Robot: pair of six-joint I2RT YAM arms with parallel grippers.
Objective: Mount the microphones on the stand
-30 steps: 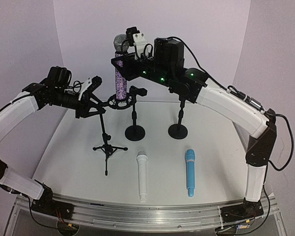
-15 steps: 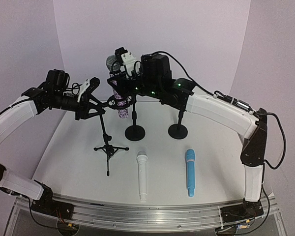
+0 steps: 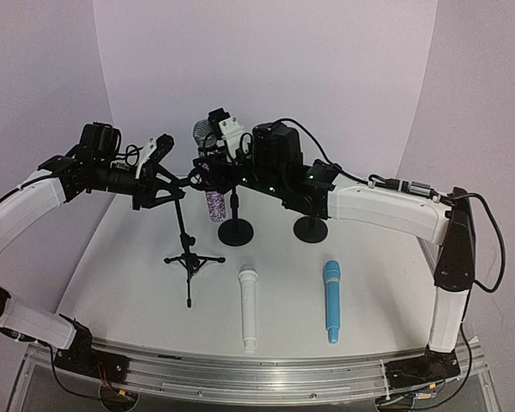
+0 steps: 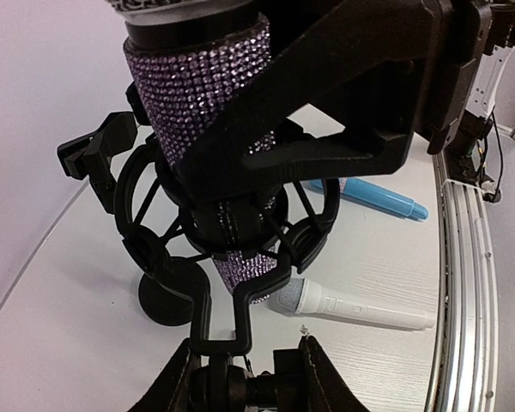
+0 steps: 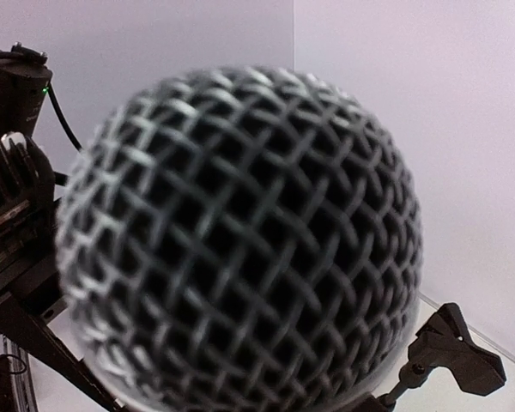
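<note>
Over the far left of the worktop (image 3: 137, 257), the right claw (image 3: 210, 166) is clamped on the glittery purple microphone (image 4: 202, 94) just under its mesh head. It holds the microphone upright with a slight tilt so the handle can pass straight down the ring mount (image 4: 124, 202) at the top of the tripod stand (image 3: 189, 257). The handle is already through the ring, its lower end showing below it, while the head sits above. The left claw (image 4: 245, 386) grips the stem just under that ring, its fingers closed on either side of the joint. I judge this is to brace the light tripod so it does not tip or swivel while the microphone is pushed in. Near the front edge, the white microphone (image 3: 248, 307) and the blue microphone (image 3: 330, 300) lie flat, side by side and apart, heads pointing far, within easy reach of either arm. Behind them two round-base stands (image 3: 236, 230) with clips on top wait unfilled, one for each, I would guess. The purple one looks nearly seated, though how firmly the ring holds it cannot be told
</note>
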